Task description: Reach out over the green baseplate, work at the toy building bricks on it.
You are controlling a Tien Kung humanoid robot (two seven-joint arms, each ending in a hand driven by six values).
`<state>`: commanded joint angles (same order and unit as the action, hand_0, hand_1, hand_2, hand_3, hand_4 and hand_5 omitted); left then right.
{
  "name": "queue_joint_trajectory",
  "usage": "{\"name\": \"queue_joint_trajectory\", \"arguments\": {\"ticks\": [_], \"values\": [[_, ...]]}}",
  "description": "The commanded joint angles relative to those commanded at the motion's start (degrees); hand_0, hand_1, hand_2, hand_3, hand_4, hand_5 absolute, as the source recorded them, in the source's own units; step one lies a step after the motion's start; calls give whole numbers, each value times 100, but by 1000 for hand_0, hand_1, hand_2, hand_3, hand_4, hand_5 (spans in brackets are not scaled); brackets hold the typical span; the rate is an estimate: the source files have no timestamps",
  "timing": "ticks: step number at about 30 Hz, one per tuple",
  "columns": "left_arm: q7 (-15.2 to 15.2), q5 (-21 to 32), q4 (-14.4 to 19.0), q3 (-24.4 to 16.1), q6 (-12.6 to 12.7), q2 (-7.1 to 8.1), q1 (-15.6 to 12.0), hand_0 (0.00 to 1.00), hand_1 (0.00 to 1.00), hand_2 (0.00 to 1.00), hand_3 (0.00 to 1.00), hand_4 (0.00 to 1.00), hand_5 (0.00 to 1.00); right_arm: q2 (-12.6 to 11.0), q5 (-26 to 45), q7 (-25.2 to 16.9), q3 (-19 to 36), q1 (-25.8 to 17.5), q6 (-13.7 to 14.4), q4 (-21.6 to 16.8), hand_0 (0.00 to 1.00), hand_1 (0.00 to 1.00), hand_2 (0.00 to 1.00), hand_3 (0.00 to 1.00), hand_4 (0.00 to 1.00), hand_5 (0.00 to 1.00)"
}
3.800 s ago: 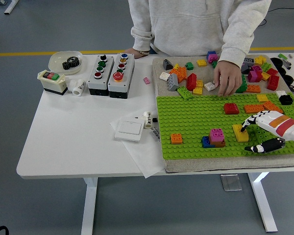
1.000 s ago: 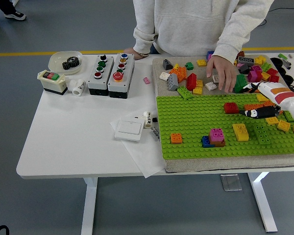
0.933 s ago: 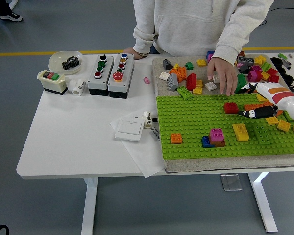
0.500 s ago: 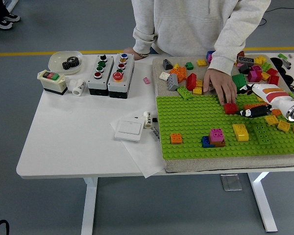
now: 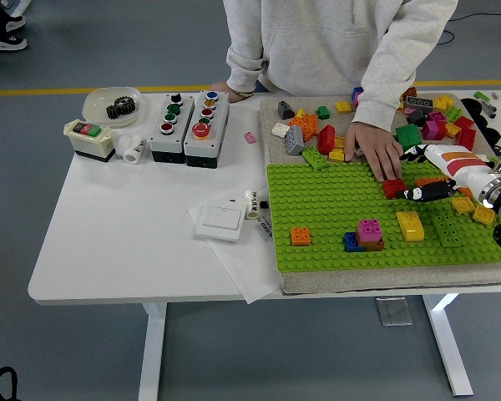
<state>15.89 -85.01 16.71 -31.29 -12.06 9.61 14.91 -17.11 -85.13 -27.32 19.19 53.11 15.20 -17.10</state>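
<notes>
The green baseplate (image 5: 317,200) lies on a grey mat at the table's right. On it sit an orange brick (image 5: 301,236), a blue, pink and brown stack (image 5: 366,234), a yellow brick (image 5: 409,225), a green brick (image 5: 447,227) and a red brick (image 5: 393,189). My right hand (image 5: 417,174) hovers over the plate's back right, fingers spread, thumb (image 5: 426,194) low beside the red brick, holding nothing. An orange brick (image 5: 435,180) lies under it. The person's hand (image 5: 372,150) rests on the plate's back edge, fingertips on the red brick.
Loose bricks (image 5: 317,134) crowd the mat behind the plate. Two yellow bricks (image 5: 473,209) sit at the plate's right. Button boxes (image 5: 188,125), a switch box (image 5: 89,138), a bowl with a gear (image 5: 113,104) and a white wall switch (image 5: 220,221) stand to the left.
The person's hand came down from the loose bricks onto the red brick. My right hand left the yellow brick earlier and now holds near the plate's back right, barely shifting.
</notes>
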Motion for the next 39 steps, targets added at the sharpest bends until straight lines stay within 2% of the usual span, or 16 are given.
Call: {"name": "queue_joint_trajectory", "arguments": {"ticks": [6, 10, 11, 14, 23, 24, 39], "values": [[2, 14, 7, 11, -1, 15, 50, 726, 724, 700, 597, 657, 605, 33, -96, -162, -236, 16, 251, 82, 781, 697, 730, 747, 938, 451], [14, -7, 10, 5, 5, 19, 70, 726, 724, 700, 597, 657, 605, 78, -107, -207, -359, 16, 351, 124, 781, 697, 730, 747, 938, 451], [16, -14, 10, 1, 6, 19, 74, 725, 724, 700, 597, 657, 605, 88, -94, -210, -385, 15, 362, 131, 772, 678, 715, 706, 929, 452], [21, -46, 12, -12, 7, 17, 89, 725, 724, 700, 597, 657, 605, 137, 6, -208, -498, 17, 391, 179, 772, 678, 715, 706, 929, 452], [19, -129, 28, -45, -39, 6, 108, 729, 728, 701, 596, 657, 603, 228, 370, -145, -841, 5, 336, 298, 756, 661, 703, 677, 923, 454], [17, -135, 31, -45, -46, 5, 109, 729, 728, 701, 596, 657, 603, 234, 415, -132, -886, 1, 323, 314, 750, 656, 693, 637, 903, 463], [27, -201, 54, -72, -111, 4, 232, 729, 728, 701, 597, 658, 604, 225, 617, -80, -1051, 67, 222, 396, 748, 654, 689, 622, 875, 473]]}}
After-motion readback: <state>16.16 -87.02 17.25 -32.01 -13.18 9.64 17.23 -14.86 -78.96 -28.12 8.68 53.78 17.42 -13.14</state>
